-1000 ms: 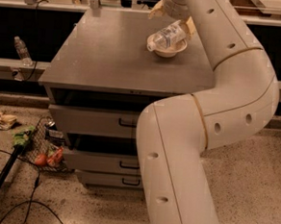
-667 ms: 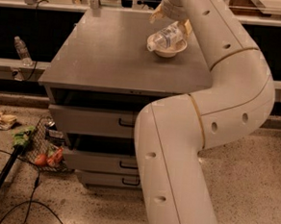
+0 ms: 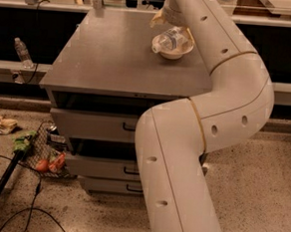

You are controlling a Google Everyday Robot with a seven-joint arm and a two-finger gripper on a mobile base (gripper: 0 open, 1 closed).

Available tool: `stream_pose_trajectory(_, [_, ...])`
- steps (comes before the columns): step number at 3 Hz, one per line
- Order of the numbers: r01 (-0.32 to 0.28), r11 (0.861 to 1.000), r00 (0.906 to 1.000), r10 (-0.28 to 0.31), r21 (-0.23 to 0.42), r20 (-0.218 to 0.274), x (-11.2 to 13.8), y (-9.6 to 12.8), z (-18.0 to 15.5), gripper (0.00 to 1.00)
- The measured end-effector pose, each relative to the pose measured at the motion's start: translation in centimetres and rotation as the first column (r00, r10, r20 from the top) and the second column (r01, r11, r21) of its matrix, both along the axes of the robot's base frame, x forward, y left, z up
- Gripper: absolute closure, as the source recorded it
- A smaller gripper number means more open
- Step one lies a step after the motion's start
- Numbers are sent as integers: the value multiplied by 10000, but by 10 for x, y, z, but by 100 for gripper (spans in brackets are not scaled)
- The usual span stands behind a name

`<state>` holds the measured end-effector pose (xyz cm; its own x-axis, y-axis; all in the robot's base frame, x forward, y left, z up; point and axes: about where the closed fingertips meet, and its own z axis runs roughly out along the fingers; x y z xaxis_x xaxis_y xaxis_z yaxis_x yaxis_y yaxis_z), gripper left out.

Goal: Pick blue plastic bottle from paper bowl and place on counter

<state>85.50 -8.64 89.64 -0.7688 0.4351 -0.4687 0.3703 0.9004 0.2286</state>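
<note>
Tool: I am holding my tool (image 3: 161, 20) just above the far rim of the paper bowl (image 3: 176, 54), close over the bottle. My own wrist is covering most of it, but it is open and not gripping anything.
Blue plastic bottle (image 3: 170, 39): it is lying on its side in the paper bowl, slanting across it, with its near end poking out over the bowl's rim. Its far end is disappearing under my wrist, and I cannot tell which end is carrying the cap.
Bench (image 3: 114, 56): it is carrying the paper bowl and spreading away from the bowl to the left of the view.
Arm (image 3: 227, 94): it is bending round the right of the paper bowl and is being cut off at the bottom edge.
Drawers (image 3: 95, 124): they are showing below the paper bowl, with my arm hiding their right halves.
Small bottle (image 3: 23, 52): it is standing well to the left of the paper bowl, off the bench.
Writing: the blue plastic bottle is showing a pale label, but I am making out no words.
</note>
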Motion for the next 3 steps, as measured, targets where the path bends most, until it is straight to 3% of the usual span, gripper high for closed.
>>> stream_pose_trajectory(2, [-256,9988,9997,254,-410,-56,6,6,-11,60])
stream_pose_trajectory(3, [-671,9969,9977,667,-403,-113,5,9,-12,91])
